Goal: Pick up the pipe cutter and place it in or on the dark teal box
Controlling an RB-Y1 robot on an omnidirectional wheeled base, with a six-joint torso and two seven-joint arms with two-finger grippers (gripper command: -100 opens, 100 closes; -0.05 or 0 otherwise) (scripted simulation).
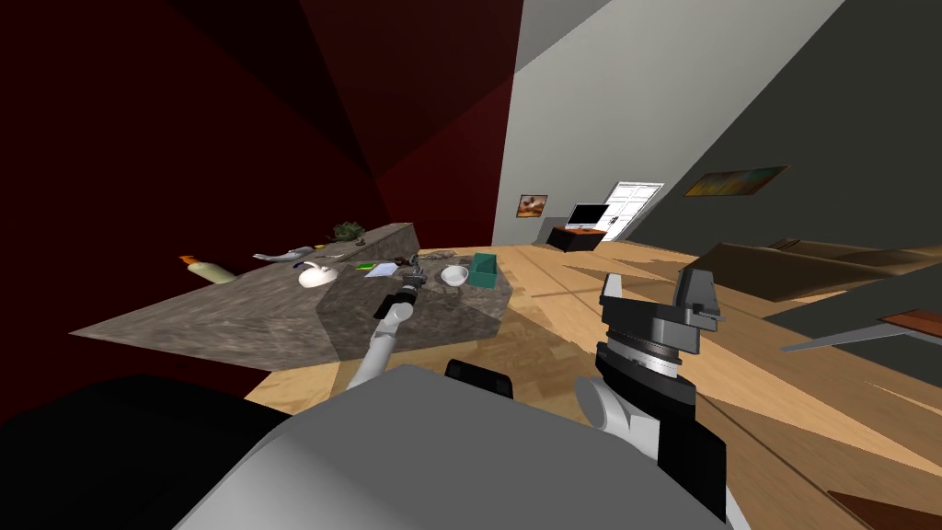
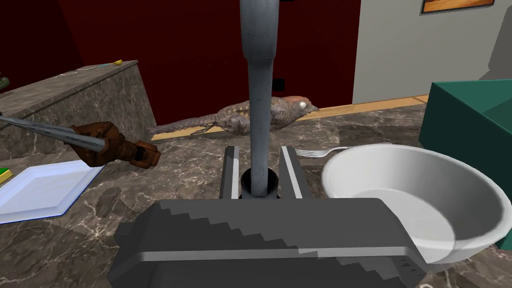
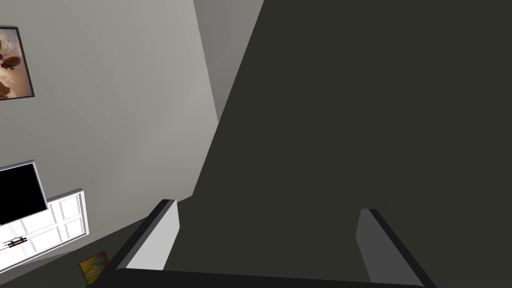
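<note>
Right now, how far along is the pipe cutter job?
Done: left gripper is shut on the grey pipe cutter. In hand: holding it over the marble counter, beside the white bowl. Left: carry it past the bowl to the dark teal box and release. Right gripper idle, open.

left end effector (image 2: 258, 151) clamped; right end effector (image 3: 268, 206) raised, spread
</note>
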